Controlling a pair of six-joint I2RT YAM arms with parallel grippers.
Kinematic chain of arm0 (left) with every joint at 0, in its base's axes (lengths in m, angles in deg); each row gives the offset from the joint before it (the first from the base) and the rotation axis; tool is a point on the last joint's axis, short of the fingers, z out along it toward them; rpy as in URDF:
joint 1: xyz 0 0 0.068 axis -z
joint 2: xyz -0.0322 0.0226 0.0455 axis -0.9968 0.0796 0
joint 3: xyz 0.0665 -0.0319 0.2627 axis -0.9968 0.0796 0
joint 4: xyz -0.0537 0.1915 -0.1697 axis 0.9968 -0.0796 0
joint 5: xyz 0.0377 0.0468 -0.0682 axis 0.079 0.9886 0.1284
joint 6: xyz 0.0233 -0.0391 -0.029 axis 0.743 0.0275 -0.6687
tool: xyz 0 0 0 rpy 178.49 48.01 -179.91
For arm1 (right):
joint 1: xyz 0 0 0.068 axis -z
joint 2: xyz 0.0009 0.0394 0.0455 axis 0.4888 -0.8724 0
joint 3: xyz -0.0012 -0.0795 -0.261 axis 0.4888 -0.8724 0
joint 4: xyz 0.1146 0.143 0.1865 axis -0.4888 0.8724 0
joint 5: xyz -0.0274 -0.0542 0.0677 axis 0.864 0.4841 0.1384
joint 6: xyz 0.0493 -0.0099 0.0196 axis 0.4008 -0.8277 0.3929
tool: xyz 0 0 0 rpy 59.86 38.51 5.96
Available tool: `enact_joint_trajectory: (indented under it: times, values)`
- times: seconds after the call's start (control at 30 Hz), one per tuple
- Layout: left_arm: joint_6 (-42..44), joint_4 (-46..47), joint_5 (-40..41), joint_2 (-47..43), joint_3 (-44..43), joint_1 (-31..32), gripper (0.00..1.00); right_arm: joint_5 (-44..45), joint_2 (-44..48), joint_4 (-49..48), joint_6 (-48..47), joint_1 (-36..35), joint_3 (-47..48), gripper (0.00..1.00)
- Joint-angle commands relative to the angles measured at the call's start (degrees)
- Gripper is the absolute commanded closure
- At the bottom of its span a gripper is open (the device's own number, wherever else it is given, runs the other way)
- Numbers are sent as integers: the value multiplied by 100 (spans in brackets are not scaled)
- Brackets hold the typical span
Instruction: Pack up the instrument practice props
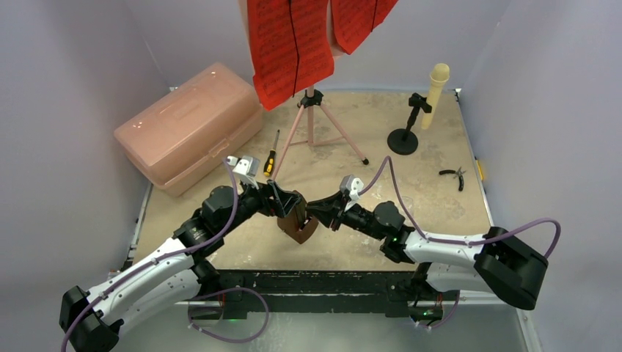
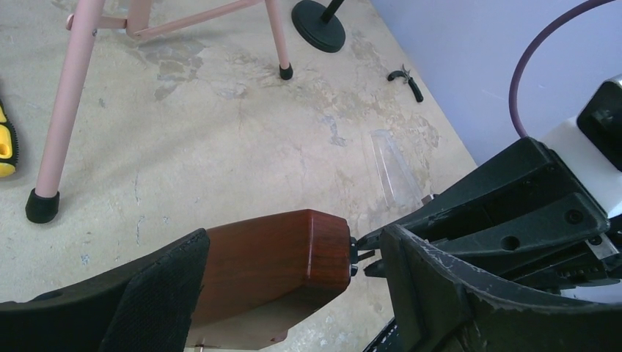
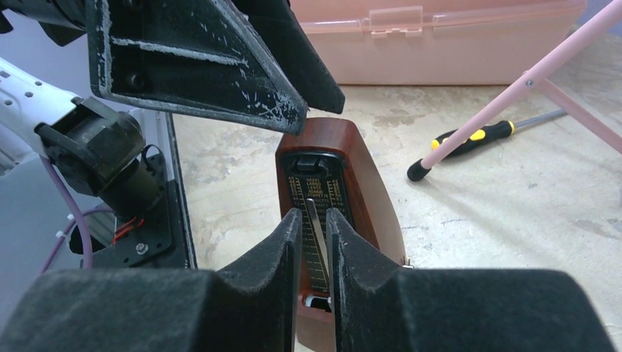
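**Where two pincers meet at the brown metronome**

While the pink music stand rises with the red pages on its desk, the brown metronome sits on the near side of the stand's feet, between both arms. The left pincer straddles its upper part. One pad lies against a wooden side, while a sliver of gap shows at the other finger, so a firm clamp cannot be told. The right pincer faces the dial with its jaws narrow. The pendulum rod stands in the slit between them, and contact cannot be told. The cream microphone stands to the right of the stand, and the screwdriver lies beside the stand's left leg on the bench.
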Motion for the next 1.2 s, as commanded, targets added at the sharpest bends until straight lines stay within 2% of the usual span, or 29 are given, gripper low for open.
enact_joint_trajectory:
  times: [0.0,0.33,0.57,1.17]
  values:
    - [-54,277,-112,9,-12,8,15,-31,-149,-358,33,-31,-4,80]
    - [-31,320,-261,24,7,5,25,52,-566,-755,-16,-35,73,100]
    - [-36,401,-448,101,23,12,32,95,-717,-906,-67,-31,133,100]
    - [-18,409,-618,110,26,13,38,474,-875,-941,-174,-32,202,100]
